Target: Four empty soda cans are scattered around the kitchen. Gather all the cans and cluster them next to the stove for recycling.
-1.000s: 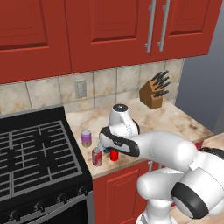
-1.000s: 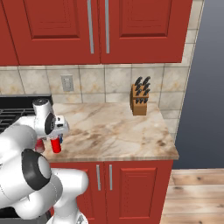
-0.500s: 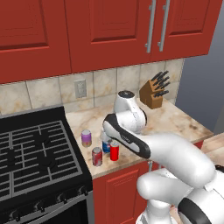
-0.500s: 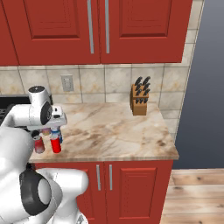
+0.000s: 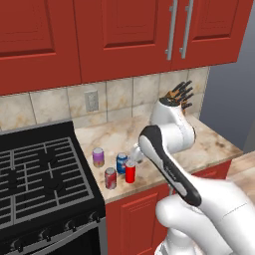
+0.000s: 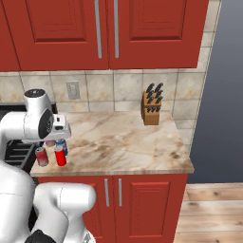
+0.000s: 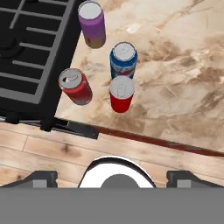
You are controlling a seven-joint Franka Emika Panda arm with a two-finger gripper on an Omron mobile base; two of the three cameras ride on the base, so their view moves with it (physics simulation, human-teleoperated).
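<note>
Four soda cans stand upright in a tight cluster on the counter just right of the stove (image 5: 40, 179): purple (image 5: 98, 157), blue (image 5: 121, 163), dark red (image 5: 110, 178) and bright red (image 5: 130, 172). From above, the hand view has purple (image 7: 92, 24), blue (image 7: 123, 59), bright red (image 7: 121, 94) and dark red (image 7: 75, 86) beside the stove (image 7: 30, 57) grates. My gripper (image 7: 111, 178) hangs well above the cluster, open and holding nothing, its fingertips (image 7: 41, 177) wide apart. In the right base view the gripper (image 6: 59, 135) is over the bright red can (image 6: 60, 155) and the dark red can (image 6: 42, 155).
A wooden knife block (image 5: 179, 97) (image 6: 152, 110) stands at the back right of the marble counter (image 6: 123, 142). Red upper cabinets hang overhead. The counter's front edge runs close to the dark red and bright red cans.
My hand has risen up and back from the bright red can, which stays standing on the counter. The cans have not moved.
</note>
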